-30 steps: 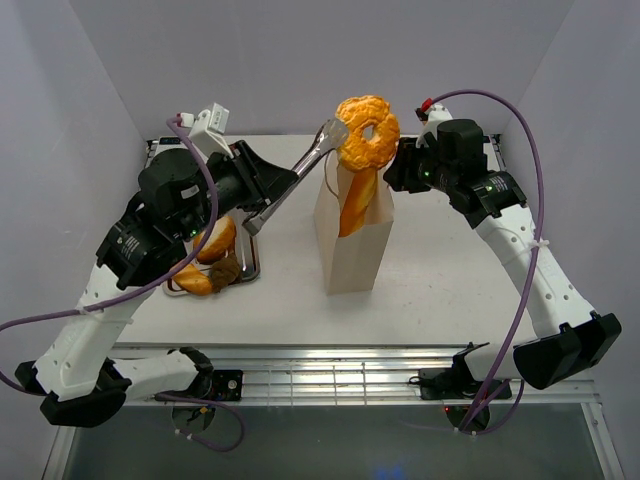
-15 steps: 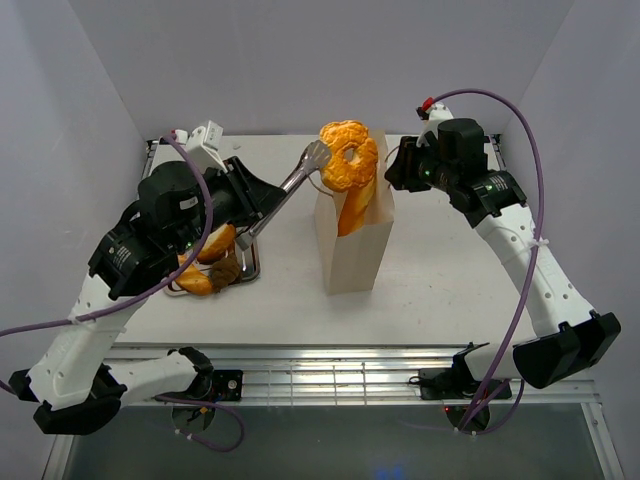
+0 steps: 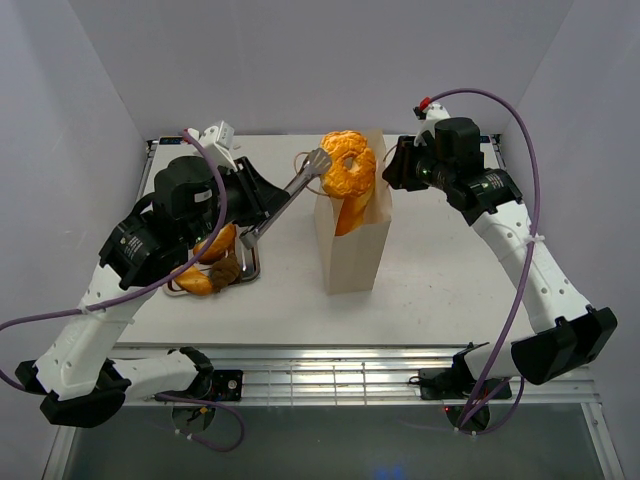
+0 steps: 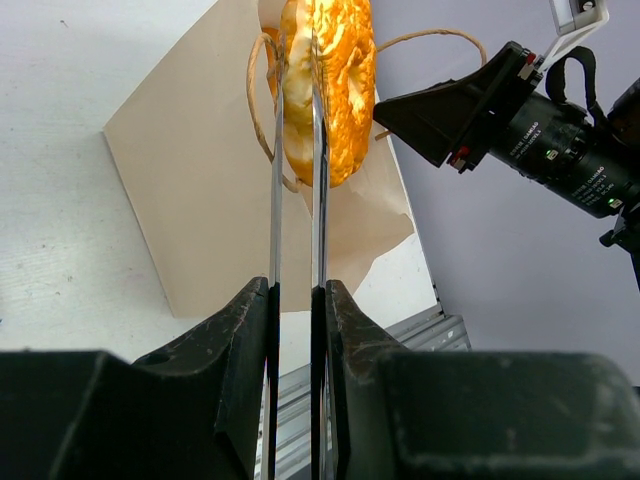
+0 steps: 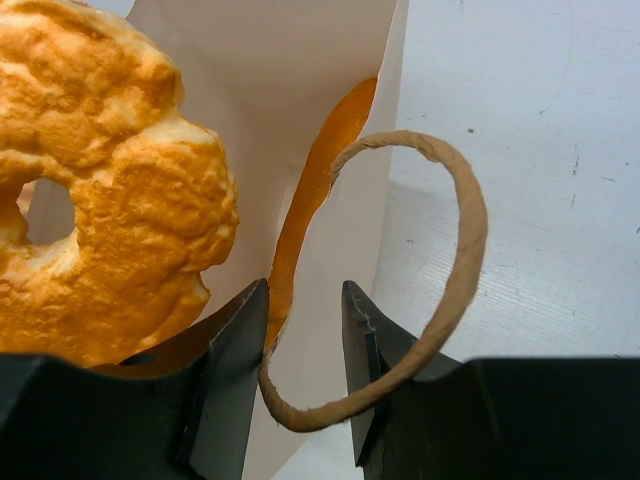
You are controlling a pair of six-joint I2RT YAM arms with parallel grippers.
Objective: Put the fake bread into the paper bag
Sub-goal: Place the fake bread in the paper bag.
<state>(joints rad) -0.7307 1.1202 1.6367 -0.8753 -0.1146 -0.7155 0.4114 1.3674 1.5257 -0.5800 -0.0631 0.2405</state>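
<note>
Top view: you had one bag (image 3: 352, 255) upright mid-table, one donut (image 3: 348, 165), one baguette (image 3: 350, 212), two countable rolls (image 3: 213, 243), one tongs (image 3: 290, 188) and one tray (image 3: 252, 262). Your left gripper (image 3: 262, 208) was clenched on the tongs around mid-length. The tongs' tips pinched the donut, which hung at the bag's mouth. The baguette stood inside the bag with its top poking out. Your right gripper (image 3: 393, 172) sat at the bag's right rim, jaws unreadable from here. The rolls lay on the tray at left, mostly hidden under your left arm, so there may have been more.

Left wrist: both tongs blades (image 4: 295, 200) ran up between your fingers, squeezed nearly together, and ended on the donut (image 4: 338, 90). Two handles (image 4: 262, 120) looped off the bag (image 4: 200, 200). The donut's top was cut off by the frame.

Right wrist: your jaws stood part open, straddling the bag's rim wall (image 5: 330, 250), with the root of one of the handles (image 5: 455, 260) between them. Whether the pads pressed the paper, you couldn't tell. The donut (image 5: 110, 200) was cropped at left. Only an orange sliver of the baguette (image 5: 310, 195) showed.
</note>
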